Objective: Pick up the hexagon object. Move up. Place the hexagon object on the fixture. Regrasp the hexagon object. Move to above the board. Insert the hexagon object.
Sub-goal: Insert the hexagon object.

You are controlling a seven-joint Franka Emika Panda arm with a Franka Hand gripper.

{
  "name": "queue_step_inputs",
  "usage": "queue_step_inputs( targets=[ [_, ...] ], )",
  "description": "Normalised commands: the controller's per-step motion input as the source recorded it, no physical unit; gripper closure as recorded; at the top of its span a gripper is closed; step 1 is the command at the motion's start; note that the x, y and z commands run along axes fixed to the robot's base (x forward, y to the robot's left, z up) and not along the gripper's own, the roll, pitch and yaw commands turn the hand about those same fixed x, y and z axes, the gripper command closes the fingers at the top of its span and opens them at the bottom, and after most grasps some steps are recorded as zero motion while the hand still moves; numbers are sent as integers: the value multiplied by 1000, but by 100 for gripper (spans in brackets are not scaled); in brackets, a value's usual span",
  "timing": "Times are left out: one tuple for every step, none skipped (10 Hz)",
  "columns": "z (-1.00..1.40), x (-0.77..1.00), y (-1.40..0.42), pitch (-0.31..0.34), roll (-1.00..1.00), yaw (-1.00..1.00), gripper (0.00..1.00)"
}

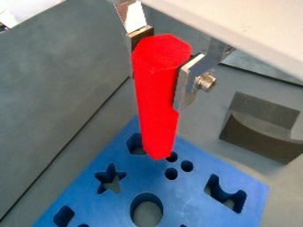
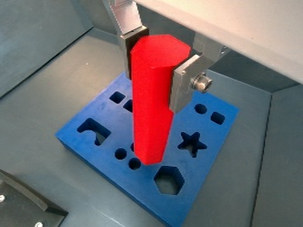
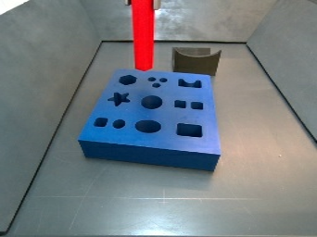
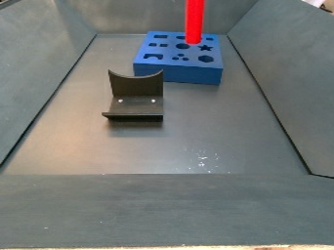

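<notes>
My gripper (image 1: pixel 161 60) (image 2: pixel 158 55) is shut on the top end of the hexagon object (image 1: pixel 155 97) (image 2: pixel 151 93), a bright red peg hanging upright. In both side views the red peg (image 3: pixel 144 32) (image 4: pixel 194 20) hovers just above the board (image 3: pixel 155 120) (image 4: pixel 183 54), a thick blue slab with many shaped holes. Its lower end sits over the board's far-left part, near the hexagonal hole (image 3: pixel 129 80). The gripper body is out of frame in both side views. The fixture (image 3: pixel 195 59) (image 4: pixel 133 95) (image 1: pixel 263 124) stands empty on the floor beside the board.
Grey bin walls (image 3: pixel 69 102) (image 4: pixel 53 78) slope up around the floor. A bare strip of floor (image 4: pixel 170 146) separates the fixture from the near wall.
</notes>
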Motion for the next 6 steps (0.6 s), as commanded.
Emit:
queue_step_inputs(
  targets=[
    [-566, -294, 0, -153, -116, -131, 100],
    [-637, -571, 31, -206, -94, -49, 100],
    [-37, 0, 0, 0, 0, 0, 100],
    [-117, -206, 106, 0, 0, -346, 100],
    [-234, -446, 66, 0, -14, -763, 100],
    [-200, -306, 3, -20, -34, -786, 100]
  ],
)
